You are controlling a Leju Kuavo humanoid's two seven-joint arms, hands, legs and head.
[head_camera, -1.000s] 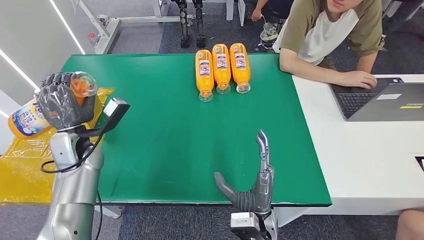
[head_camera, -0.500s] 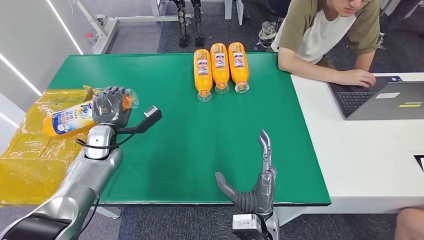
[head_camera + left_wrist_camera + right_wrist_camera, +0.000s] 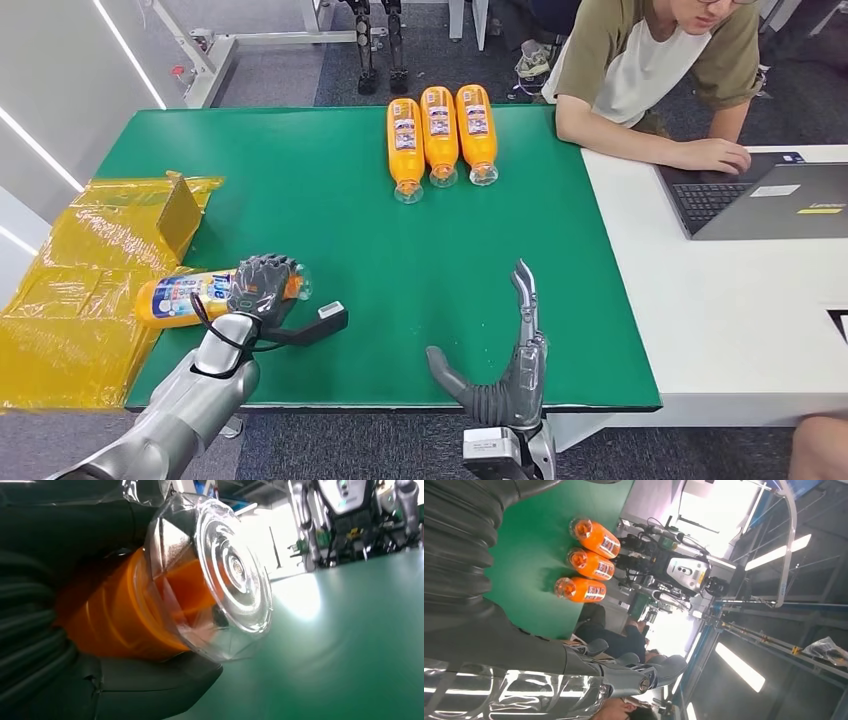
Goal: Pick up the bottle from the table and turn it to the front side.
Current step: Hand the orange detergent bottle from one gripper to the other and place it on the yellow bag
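My left hand (image 3: 262, 285) grips an orange bottle (image 3: 190, 297) near its clear cap end, holding it on its side low over the near left part of the green table (image 3: 330, 230). The bottle's white and blue label faces up, and its base points left toward the yellow bag. In the left wrist view the clear cap (image 3: 227, 575) and orange neck (image 3: 120, 620) stick out of my dark fingers (image 3: 45, 645). My right hand (image 3: 505, 375) is held well above the table's near edge, fingers straight and apart, holding nothing.
Three more orange bottles (image 3: 440, 130) lie side by side at the table's far middle, caps toward me. A yellow plastic bag (image 3: 85, 270) covers the left edge. A person (image 3: 650, 60) sits at the white table (image 3: 730, 290) on the right, at a laptop (image 3: 770, 200).
My left arm has come down and toward me, bringing the bottle from high at the left to low over the near left of the table. The right hand has stayed put.
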